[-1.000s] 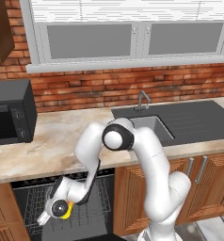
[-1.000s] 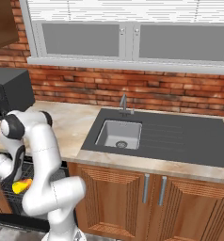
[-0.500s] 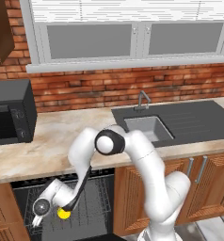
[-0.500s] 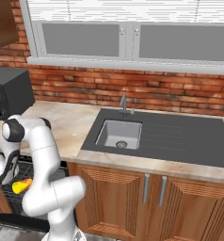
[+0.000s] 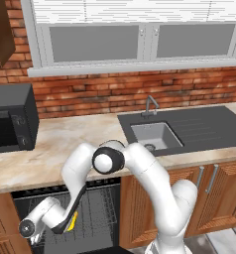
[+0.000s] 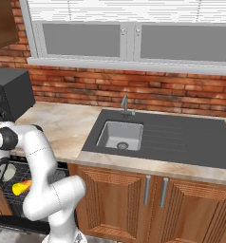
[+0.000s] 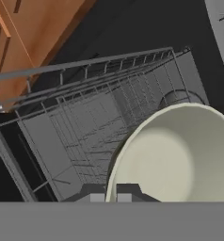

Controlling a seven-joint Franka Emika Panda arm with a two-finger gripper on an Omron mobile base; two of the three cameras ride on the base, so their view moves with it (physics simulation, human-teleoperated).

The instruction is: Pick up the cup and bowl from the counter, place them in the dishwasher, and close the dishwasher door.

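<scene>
Presently, 3 views on record. Left base view: arm folded down from the counter point(image 5: 50, 149) edge into the open dishwasher point(image 5: 90, 218); the wrist sits low at the left of the cavity, and a sliver of the yellow cup point(image 5: 72, 222) shows behind the forearm, inside the appliance and against the grey wire rack point(image 5: 97, 221). No crockery seen on the beige stone; microwave point(image 5: 11, 119) at left, dark sink point(image 5: 154, 136) at right. Right base view: the cup point(image 6: 21, 188) lies tilted in the rack, yellow end toward the camera, with the pale bowl point(image 6: 8, 172) just beside and above it; the hand itself is masked by the arm, so the bowl's exact seating is hard to judge here. Hand view: the gripper point(image 7: 111, 194) has its 2 dark tips drawn close together at the bowl's point(image 7: 180, 155) near rim, seemingly pinching that rim; the bowl hangs over the rack point(image 7: 85, 127), glossy hollow facing the lens, a wooden cabinet front point(image 7: 34, 33) at upper left. Status, as a judgement: cup delivered, 1 of 2 items; bowl brought over the rack but not yet released. Remaining: set the bowl down, let go, withdraw the arm, then shut the dishwasher door, which lies mostly outside these views.
</scene>
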